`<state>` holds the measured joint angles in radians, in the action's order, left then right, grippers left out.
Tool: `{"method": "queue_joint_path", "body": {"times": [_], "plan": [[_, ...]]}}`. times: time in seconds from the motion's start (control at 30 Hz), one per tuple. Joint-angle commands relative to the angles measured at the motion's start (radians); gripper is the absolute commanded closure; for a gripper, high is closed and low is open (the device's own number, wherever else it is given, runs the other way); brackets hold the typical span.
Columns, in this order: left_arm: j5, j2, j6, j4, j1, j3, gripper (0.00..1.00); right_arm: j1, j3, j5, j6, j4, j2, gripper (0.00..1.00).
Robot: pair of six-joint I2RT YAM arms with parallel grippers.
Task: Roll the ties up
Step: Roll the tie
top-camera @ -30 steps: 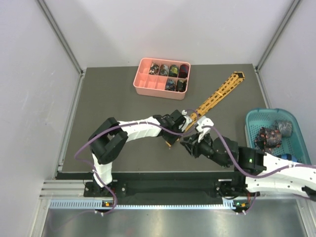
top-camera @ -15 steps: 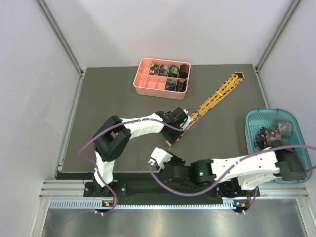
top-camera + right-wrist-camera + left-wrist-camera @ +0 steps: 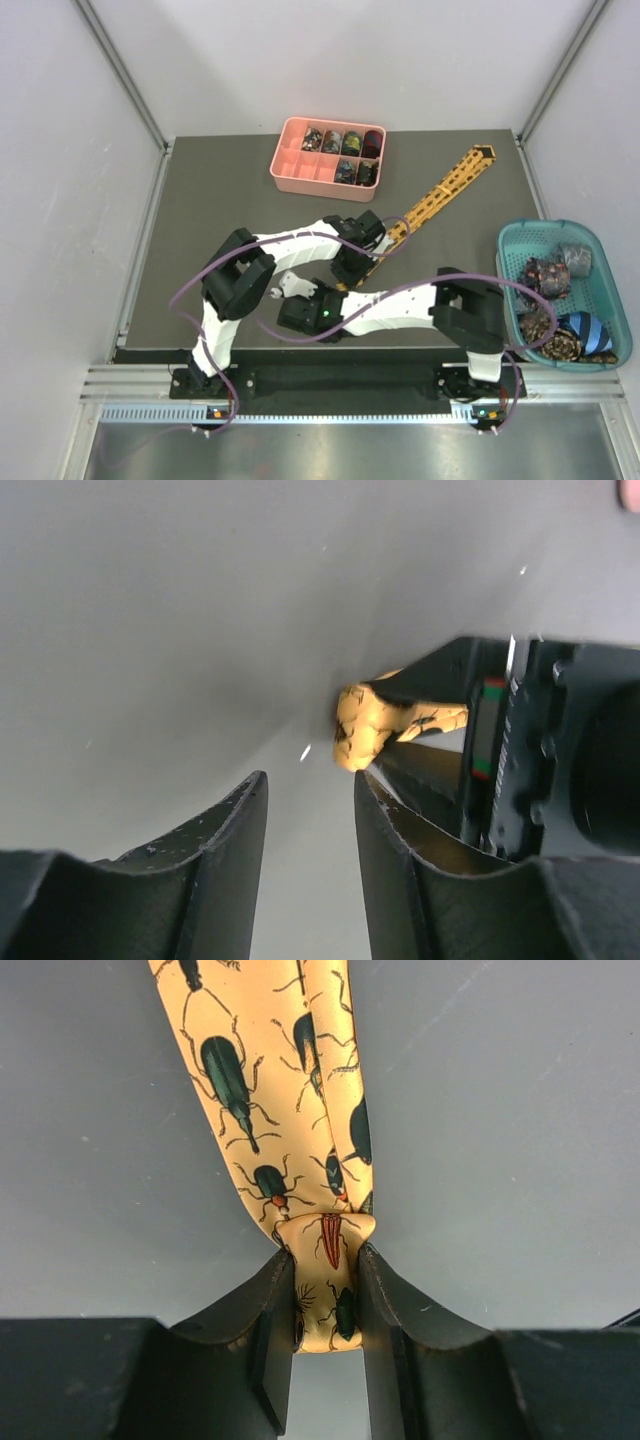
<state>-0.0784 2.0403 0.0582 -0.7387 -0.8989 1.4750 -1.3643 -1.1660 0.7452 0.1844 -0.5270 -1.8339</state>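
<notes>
Mid-frame, left jaws pinch the folded end of the yellow tie (image 3: 262, 1090) on the table (image 3: 205, 200); right jaws gape narrowly, empty.

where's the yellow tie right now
In the top view the yellow tie lies diagonally right of centre, between the pink tray and the teal basket, its near end pinched in the left claw.

Tie tip (image 3: 358, 732) prob. in L tool (image 3: 392, 723)
</notes>
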Motion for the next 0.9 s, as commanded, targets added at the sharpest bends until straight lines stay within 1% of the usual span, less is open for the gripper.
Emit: {"method": "queue_joint_path", "body": {"times": [0.0,0.2,0.33,0.63,0.77,0.87], "plan": [[-0.15,0.1,0.011,-0.177,-0.026,-0.024,0.66,0.01,-0.116,0.086,-0.008,-0.08,-0.095,0.59],[-0.161,0.12,-0.004,-0.206,-0.012,0.011,0.66,0.034,-0.207,0.187,0.044,-0.177,-0.198,0.58],[-0.164,0.123,-0.011,-0.218,-0.006,0.022,0.66,0.034,-0.222,0.249,0.053,-0.197,-0.226,0.57],[-0.158,0.165,-0.02,-0.281,0.0,0.06,0.66,0.045,-0.233,0.272,0.027,-0.194,-0.289,0.54],[-0.153,0.176,-0.018,-0.297,0.0,0.085,0.66,0.059,-0.236,0.278,0.056,-0.222,-0.317,0.56],[-0.143,0.184,-0.018,-0.306,0.0,0.099,0.66,0.068,-0.231,0.292,0.07,-0.245,-0.335,0.6]]}}
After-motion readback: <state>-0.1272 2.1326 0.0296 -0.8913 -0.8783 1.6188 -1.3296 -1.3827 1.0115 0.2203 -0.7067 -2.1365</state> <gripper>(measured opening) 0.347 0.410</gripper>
